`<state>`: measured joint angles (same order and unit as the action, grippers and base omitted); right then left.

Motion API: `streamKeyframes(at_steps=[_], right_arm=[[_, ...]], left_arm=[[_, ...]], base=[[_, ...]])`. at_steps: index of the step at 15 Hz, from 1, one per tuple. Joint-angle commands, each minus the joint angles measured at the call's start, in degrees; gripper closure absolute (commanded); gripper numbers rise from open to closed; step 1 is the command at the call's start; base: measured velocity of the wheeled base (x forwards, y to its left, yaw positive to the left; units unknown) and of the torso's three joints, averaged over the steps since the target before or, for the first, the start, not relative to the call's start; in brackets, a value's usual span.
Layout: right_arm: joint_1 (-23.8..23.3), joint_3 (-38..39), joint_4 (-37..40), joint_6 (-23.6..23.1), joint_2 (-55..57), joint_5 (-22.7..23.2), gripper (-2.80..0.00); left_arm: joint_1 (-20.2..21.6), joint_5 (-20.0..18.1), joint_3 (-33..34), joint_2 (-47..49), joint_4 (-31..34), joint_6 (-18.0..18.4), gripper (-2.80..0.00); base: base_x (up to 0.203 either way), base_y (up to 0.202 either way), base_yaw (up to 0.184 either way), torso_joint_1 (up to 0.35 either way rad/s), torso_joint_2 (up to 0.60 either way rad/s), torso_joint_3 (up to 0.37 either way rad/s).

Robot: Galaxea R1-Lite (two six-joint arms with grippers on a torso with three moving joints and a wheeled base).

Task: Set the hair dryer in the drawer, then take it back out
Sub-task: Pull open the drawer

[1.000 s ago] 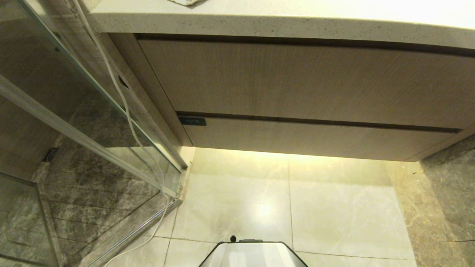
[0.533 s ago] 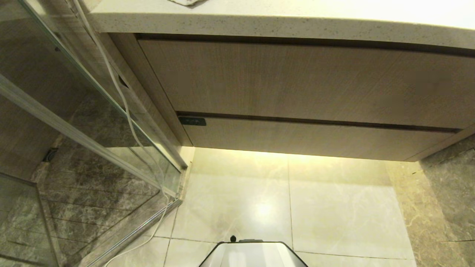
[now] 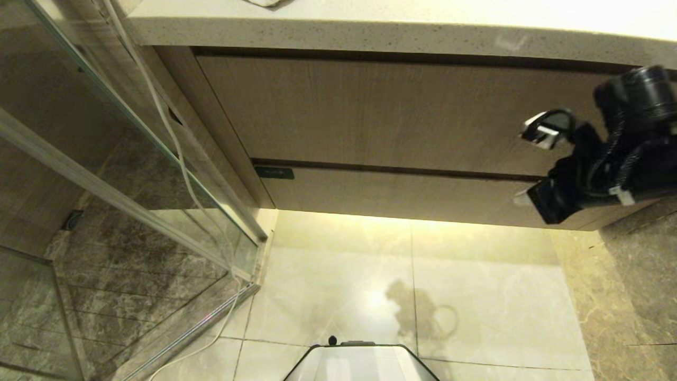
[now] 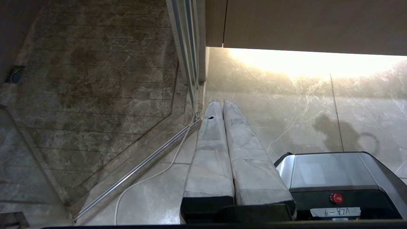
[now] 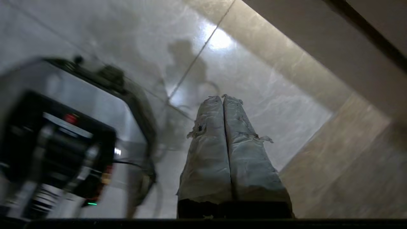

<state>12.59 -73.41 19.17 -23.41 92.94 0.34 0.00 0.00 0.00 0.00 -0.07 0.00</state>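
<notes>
Though absent from the head view half a second before, now present at 3 o'clock: right arm [image 3: 624, 153], raised in front of the cabinet and overlapping the far right end of both wood-grain fronts. Casts a fresh shadow on the floor tiles [image 3: 476, 296] toward 6 o'clock. Fingers not readable from here. Drawer [image 3: 449, 196] fully closed, sitting at 6 o'clock of the taller panel [image 3: 396, 111], black label [image 3: 274, 173] at its 9 o'clock end. Hair dryer body not seen in any view. Only a white cord [image 3: 174, 137] noted, dropping from the countertop [image 3: 370, 32] at 11 o'clock, down along the glass partition [image 3: 106, 174] to the floor at 7 o'clock; judged likely its lead.

Left wrist view: left gripper [image 4: 219, 102] parked low beside the robot base [image 4: 334, 168], taped fingers pressed flat together, nothing between them. Same cord trailing over the tiles.

Right wrist view: right gripper [image 5: 222, 96] clamped fully together, empty, aimed down at the floor, cabinet front at 1 o'clock.

Assessment: task already under way. Arm swinging in fast; drawer yet to be opened, dryer yet to be located and grasped. Fingers need parting before any hold on the handleless front.
</notes>
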Motion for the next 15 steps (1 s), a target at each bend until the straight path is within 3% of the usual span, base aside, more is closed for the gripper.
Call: streamKeyframes(at_steps=[1, 4, 5, 8, 10, 12, 15], right_arm=[[-1.3, 3.4, -4.0, -16.8, 8.7, 0.7, 0.0], [-8.3, 9.2, -8.6, -38.6, 8.7, 1.5, 0.0], [-11.8, 10.1, -10.7, -44.9, 8.6, 4.1, 0.0], [-13.9, 11.3, -15.0, -48.6, 9.3, 18.1, 0.0], [-13.9, 12.1, -22.7, -51.4, 9.7, 17.4, 0.0], [-12.9, 15.5, -35.0, -53.5, 10.0, 13.8, 0.0], [-11.7, 18.0, -36.2, -54.4, 10.1, 10.3, 0.0]], left_arm=[[0.0, 0.0, 0.0, -0.1, 0.0, 0.0, 0.0], [0.0, 0.0, 0.0, 0.0, 0.0, 0.0, 0.0], [0.0, 0.0, 0.0, 0.0, 0.0, 0.0, 0.0], [0.0, 0.0, 0.0, 0.0, 0.0, 0.0, 0.0], [0.0, 0.0, 0.1, 0.0, 0.0, 0.0, 0.0], [0.0, 0.0, 0.1, 0.0, 0.0, 0.0, 0.0], [0.0, 0.0, 0.0, -0.1, 0.0, 0.0, 0.0]], base=[[0.0, 0.0, 0.0, 0.0, 0.0, 0.0], [0.0, 0.0, 0.0, 0.0, 0.0, 0.0], [0.0, 0.0, 0.0, 0.0, 0.0, 0.0], [0.0, 0.0, 0.0, 0.0, 0.0, 0.0], [0.0, 0.0, 0.0, 0.0, 0.0, 0.0], [0.0, 0.0, 0.0, 0.0, 0.0, 0.0], [0.0, 0.0, 0.0, 0.0, 0.0, 0.0]])
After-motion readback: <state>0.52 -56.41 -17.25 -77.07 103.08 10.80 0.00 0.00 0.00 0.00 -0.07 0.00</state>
